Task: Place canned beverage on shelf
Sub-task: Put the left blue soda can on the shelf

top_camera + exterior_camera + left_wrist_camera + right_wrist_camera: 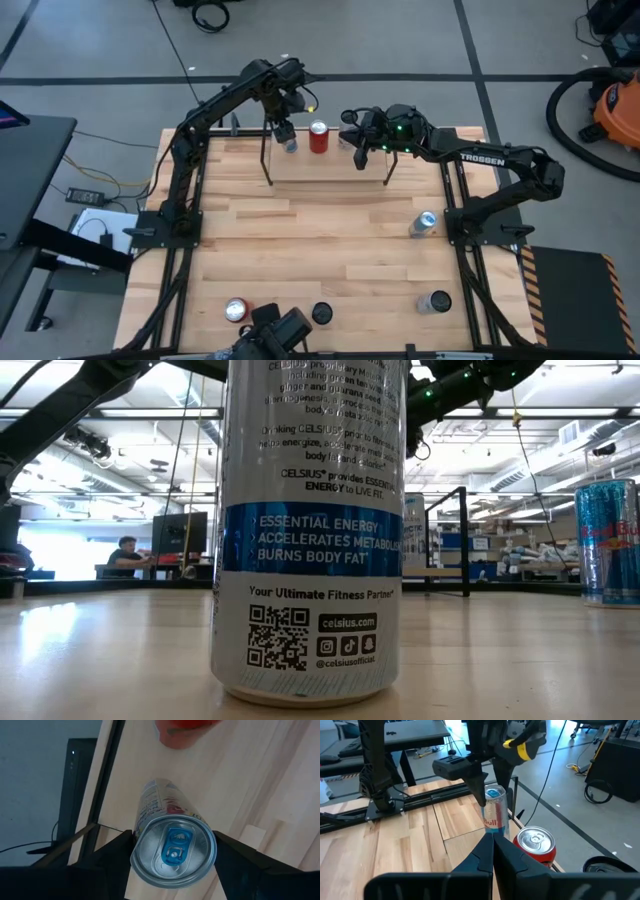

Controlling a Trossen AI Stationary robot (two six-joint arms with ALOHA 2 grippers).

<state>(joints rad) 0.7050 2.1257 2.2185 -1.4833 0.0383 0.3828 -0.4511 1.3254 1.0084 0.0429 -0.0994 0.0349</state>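
Note:
The shelf (pixel 325 168) is a low light-wood platform with thin black rods, standing at the table's far middle. A red can (pixel 319 137) stands on it and also shows in the right wrist view (pixel 535 845). My left gripper (pixel 286 136) is over the shelf's left part, shut on a silver-and-blue can with a blue tab (pixel 173 851), which also shows in the right wrist view (pixel 495 812). My right gripper (pixel 493 851) is shut and empty. It hovers by the shelf's right part (pixel 357 140), pointing at the two cans. My left gripper pinches the silver-and-blue can between its two fingers, on opposite sides just below the top rim (pixel 136 851). The fingers (pixel 480 787) come from above, pointing down. The can is upright. My right gripper's own fingers hide its base, so I cannot tell whether it stands on the plank.
More cans stand on the table: one at the right (pixel 423 223), one at the near right (pixel 434 301), two near the front edge (pixel 322 313) (pixel 237 310). In the low view a tall white-and-blue can (pixel 310 530) fills the middle, and a blue can (pixel 608 540) stands at the right.

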